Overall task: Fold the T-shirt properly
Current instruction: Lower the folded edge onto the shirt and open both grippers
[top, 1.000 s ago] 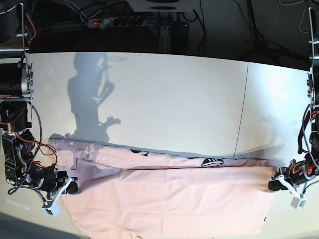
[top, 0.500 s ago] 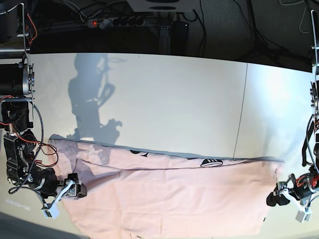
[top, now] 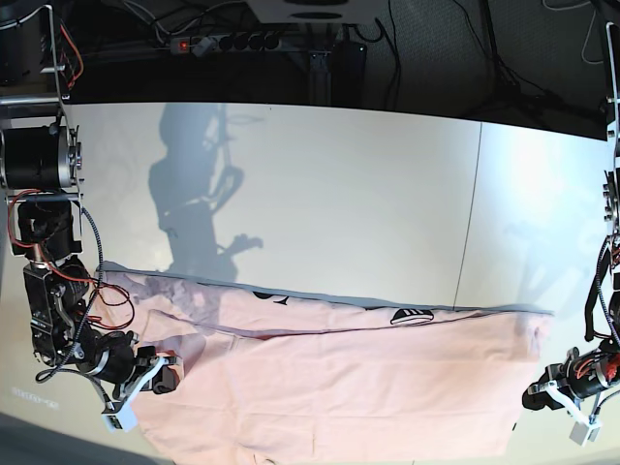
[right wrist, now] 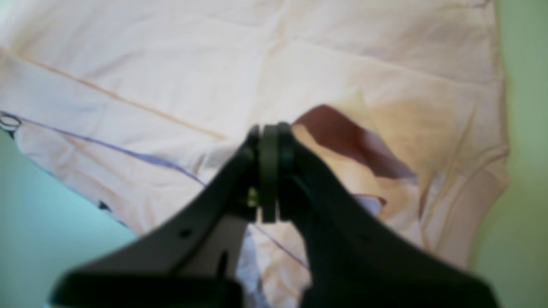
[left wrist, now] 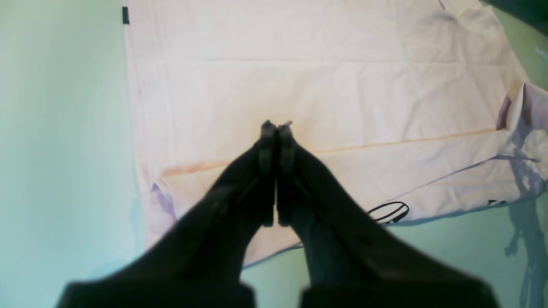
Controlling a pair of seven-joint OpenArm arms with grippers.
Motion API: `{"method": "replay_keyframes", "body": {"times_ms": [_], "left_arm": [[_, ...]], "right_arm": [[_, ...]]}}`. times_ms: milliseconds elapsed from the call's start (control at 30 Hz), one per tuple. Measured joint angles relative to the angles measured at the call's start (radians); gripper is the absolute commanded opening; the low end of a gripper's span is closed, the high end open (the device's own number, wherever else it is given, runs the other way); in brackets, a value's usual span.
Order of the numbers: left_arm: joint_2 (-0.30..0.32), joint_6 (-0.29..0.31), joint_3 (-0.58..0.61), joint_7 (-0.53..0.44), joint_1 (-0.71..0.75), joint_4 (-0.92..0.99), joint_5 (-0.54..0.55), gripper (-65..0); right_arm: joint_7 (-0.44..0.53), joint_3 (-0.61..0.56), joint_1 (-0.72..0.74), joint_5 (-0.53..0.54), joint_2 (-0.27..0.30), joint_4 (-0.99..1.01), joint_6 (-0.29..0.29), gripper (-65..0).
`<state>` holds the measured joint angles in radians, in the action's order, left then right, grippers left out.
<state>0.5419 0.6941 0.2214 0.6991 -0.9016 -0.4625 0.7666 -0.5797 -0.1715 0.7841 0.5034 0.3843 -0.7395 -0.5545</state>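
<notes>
The pale pink T-shirt [top: 339,383] lies spread along the table's front, folded lengthwise, with a strip of black print [top: 412,316] showing at its far edge. At the left of the base view my right gripper [top: 163,372] is shut at the shirt's sleeve end. In the right wrist view a tent of cloth [right wrist: 342,128] rises to the tips of that gripper [right wrist: 269,128]. My left gripper [top: 536,396] is shut at the shirt's right edge. Seen from its wrist, this gripper [left wrist: 276,126] hangs over flat cloth [left wrist: 299,77], with no cloth visible between its fingers.
The white table [top: 339,194] stretches behind the shirt, with a seam [top: 470,213] on its right part. A power strip [top: 228,43] and cables lie beyond the far edge. A small dark tag [left wrist: 125,15] sits on the shirt's hem.
Both grippers opened and shut again. The right gripper slid inward onto the sleeve end, and the cloth there is now rumpled. The left gripper rose a little.
</notes>
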Motion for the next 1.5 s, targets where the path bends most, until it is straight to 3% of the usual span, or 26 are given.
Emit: {"method": "replay_keyframes", "body": {"times_ms": [400, 567, 733, 933, 1100, 1333, 1500], "left_arm": [[-0.048, 0.000, 0.000, 0.000, 0.000, 0.000, -0.047, -65.0], [-0.047, 0.000, 0.000, -0.008, 0.000, 0.000, -0.049, -65.0], [-0.047, 0.000, 0.000, -0.027, 0.000, 0.000, -0.078, -65.0], [-0.047, -0.002, 0.000, -0.086, 0.041, 0.000, -0.131, -65.0], [-0.046, -0.002, 0.000, -0.079, 0.079, 0.000, -0.137, -65.0], [-0.042, -0.003, 0.000, -0.086, 0.108, 0.000, -0.134, -65.0], [-0.040, -0.004, 0.000, -0.076, 0.115, 0.000, -0.132, -65.0]], "right_arm": [[0.037, 0.000, 0.000, -0.086, -0.013, 0.000, 0.000, -65.0], [0.023, 0.001, 0.001, 0.076, -0.023, 0.000, 0.000, -65.0], [-0.027, 0.002, -0.002, 0.079, -0.097, 0.000, 0.000, -65.0], [0.030, 0.002, -0.005, -0.143, -0.168, 0.017, 0.003, -65.0], [0.107, 0.002, -0.006, -0.263, -0.114, 0.071, 0.012, -65.0], [0.148, 0.002, -0.006, -0.272, 0.018, 0.106, 0.035, -65.0], [0.146, 0.002, -0.005, -0.272, 0.076, 0.107, 0.053, -65.0]]}}
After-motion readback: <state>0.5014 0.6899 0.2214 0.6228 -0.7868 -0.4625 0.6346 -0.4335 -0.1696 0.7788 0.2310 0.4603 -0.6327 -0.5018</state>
